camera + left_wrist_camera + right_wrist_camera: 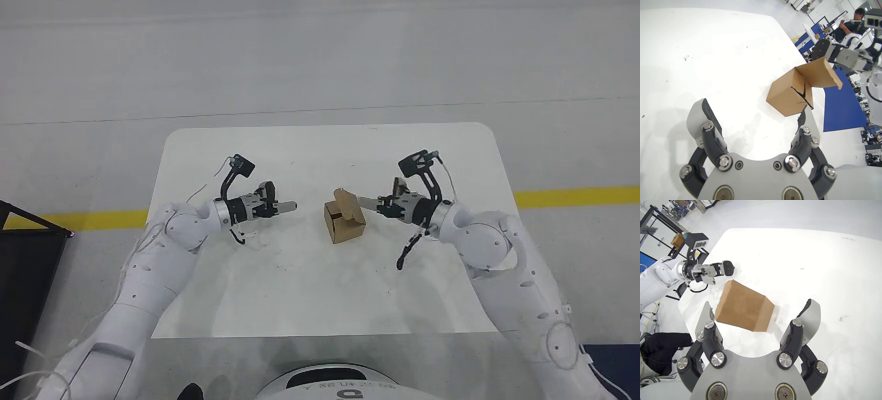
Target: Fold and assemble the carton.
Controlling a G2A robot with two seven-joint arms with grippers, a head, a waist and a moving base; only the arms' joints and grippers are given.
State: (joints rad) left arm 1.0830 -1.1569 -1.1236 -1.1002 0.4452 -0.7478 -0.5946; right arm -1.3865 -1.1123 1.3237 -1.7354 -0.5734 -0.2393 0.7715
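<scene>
So the carton [343, 218] sits around the middle of the white table [300, 290], right between the two grippers. It's a little brown box, mostly folded. The top has its flaps tucked in with a Y-shaped gap where they meet, and one flap [819, 75] sticks up at a tilt on the far side. You can't see inside it.

The left gripper has its jaws spread wide with nothing in them, and it hangs near the carton with a clear gap in the top view. The right gripper [758, 310] is wide open too, holding nothing. It's up against the raised flap's back, with the flap just beyond its fingertips [811, 309]. I can't tell if it's actually touching.
</scene>
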